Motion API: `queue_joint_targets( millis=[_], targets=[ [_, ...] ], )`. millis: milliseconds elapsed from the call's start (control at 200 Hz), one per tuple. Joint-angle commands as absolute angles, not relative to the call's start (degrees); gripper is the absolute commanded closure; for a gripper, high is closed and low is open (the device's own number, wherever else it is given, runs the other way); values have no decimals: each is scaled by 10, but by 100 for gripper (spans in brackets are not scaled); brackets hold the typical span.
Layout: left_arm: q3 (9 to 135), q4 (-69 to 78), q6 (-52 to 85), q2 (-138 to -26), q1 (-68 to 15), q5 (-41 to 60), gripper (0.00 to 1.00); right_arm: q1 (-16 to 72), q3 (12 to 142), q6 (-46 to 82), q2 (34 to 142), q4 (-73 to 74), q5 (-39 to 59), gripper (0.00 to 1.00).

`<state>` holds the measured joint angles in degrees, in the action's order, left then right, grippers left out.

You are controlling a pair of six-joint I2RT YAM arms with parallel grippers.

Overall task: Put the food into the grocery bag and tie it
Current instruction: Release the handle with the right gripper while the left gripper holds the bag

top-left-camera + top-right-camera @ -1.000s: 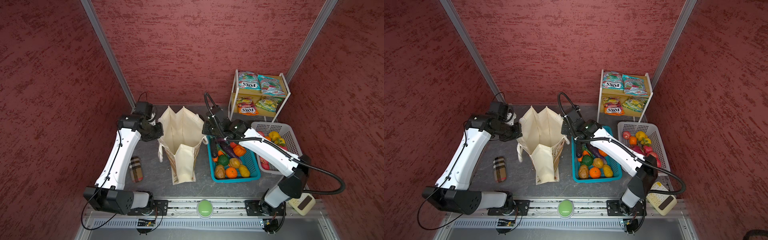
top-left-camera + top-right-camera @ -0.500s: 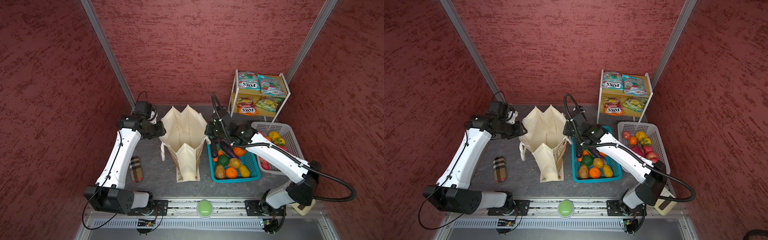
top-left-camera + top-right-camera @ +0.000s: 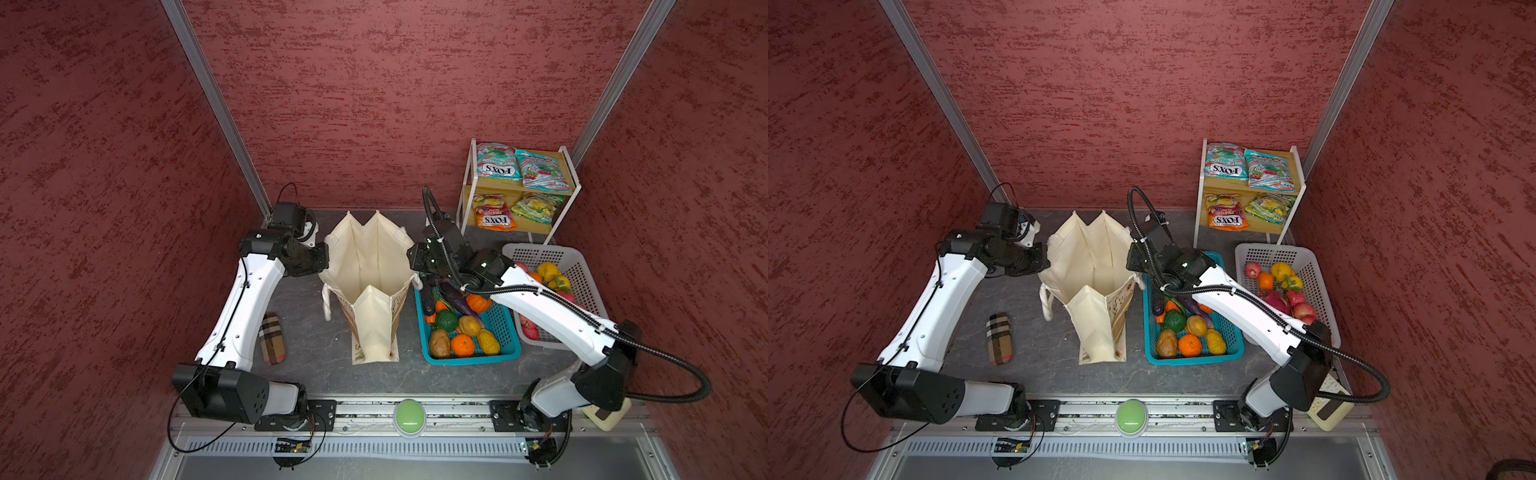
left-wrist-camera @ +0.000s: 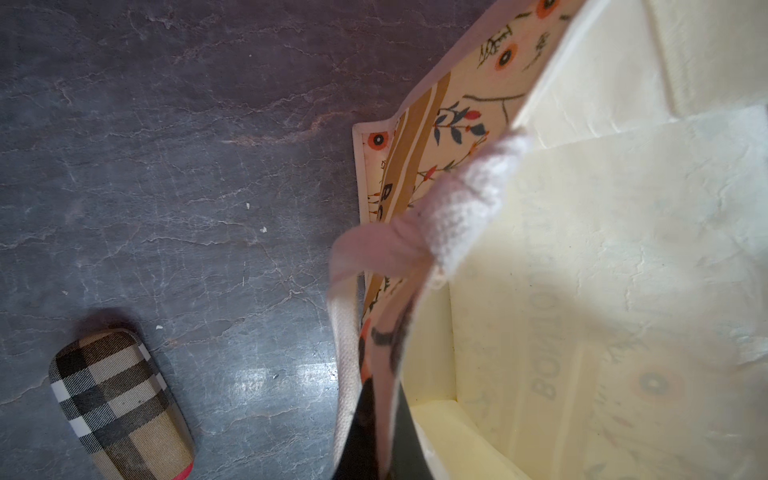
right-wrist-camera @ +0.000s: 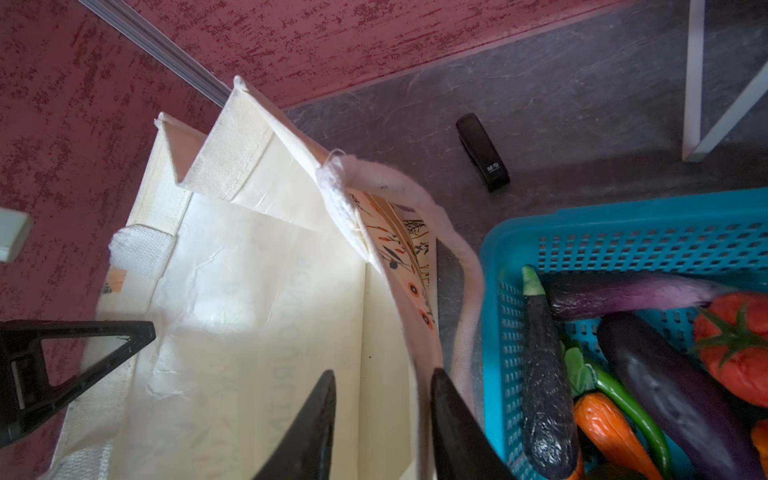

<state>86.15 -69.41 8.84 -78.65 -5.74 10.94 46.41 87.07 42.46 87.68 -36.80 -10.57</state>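
Cream canvas grocery bag (image 3: pixel 370 266) stands open on the desk (image 3: pixel 311 365); left gripper (image 4: pixel 380 440), jaws clenched on 1 rim; right gripper (image 5: pixel 382 386), jaws released, straddling the opposite rim.

**Cloth, plastic and stone-look finishes in my workspace**

The grocery bag (image 3: pixel 370 266) is matt cream woven cloth with a faintly crinkled lining. Its handle (image 4: pixel 469 199) is coarse white webbing. My right tool (image 5: pixel 381 376) has smooth black plastic fingers (image 5: pixel 309 424). The desk (image 3: pixel 316 374) looks like dark veined stone with a dull sheen. The teal basket (image 3: pixel 505 328) and white basket (image 3: pixel 582 266) are perforated plastic. The sweet packets (image 3: pixel 496 168) are glossy film on a wood shelf (image 3: pixel 534 225). The walls (image 3: pixel 374 104) are rough red plaster.
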Motion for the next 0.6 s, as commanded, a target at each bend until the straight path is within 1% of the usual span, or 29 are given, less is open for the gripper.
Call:
queue_joint_targets(
  millis=[0,75,291,431,461,596],
  targets=[
    [862,-684,70,-786,-67,105,100,467,901,419,880,-366,-104,51],
    [864,-683,66,-785,-75,99,100,467,907,420,873,-362,-105,43],
    [874,-687,62,-790,-91,86,100,467,932,412,854,-375,-128,31],
    [885,-695,66,-796,-100,71,100,467,940,399,835,-394,-158,30],
    [889,-697,66,-798,-103,67,100,467,939,397,813,-398,-168,30],
    [901,-708,66,-810,-114,47,100,466,931,387,778,-433,-214,29]
  ],
)
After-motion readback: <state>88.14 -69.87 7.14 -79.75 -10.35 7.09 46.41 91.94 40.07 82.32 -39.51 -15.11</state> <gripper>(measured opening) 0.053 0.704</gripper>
